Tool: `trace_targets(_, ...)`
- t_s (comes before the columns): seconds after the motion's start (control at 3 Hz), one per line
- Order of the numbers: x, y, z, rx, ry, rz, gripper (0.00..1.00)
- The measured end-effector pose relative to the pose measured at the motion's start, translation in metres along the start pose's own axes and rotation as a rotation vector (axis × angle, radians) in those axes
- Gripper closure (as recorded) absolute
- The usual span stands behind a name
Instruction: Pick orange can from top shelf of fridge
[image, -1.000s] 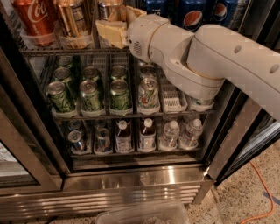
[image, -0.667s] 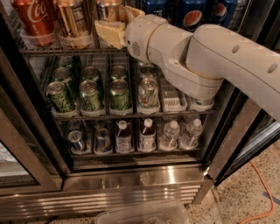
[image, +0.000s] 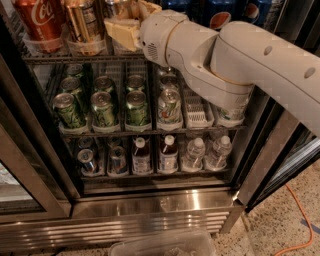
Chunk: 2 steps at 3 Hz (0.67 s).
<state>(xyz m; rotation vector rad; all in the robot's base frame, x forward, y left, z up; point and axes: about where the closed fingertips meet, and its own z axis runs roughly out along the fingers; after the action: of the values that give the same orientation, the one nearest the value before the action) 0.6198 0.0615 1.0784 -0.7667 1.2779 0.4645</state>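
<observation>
Hand (image: 127, 21) beside shiny orange can (image: 85, 22), top shelf (image: 65, 58)

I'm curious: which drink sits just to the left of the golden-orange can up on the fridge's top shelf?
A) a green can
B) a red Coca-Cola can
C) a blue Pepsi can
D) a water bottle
B: the red Coca-Cola can stands on the top shelf beside the orange can, on its left in the picture, while the robot's hand is at the shelf on that can's other side.

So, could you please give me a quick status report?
End effector closed at top shelf, just right of orange can. A can gripped. Can between the fingers.
</observation>
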Motion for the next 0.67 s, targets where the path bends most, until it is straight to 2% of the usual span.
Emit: trace_targets(0.67,-0.0079,-0.0023,-0.0037,0.016,-0.01,-0.027,1.0)
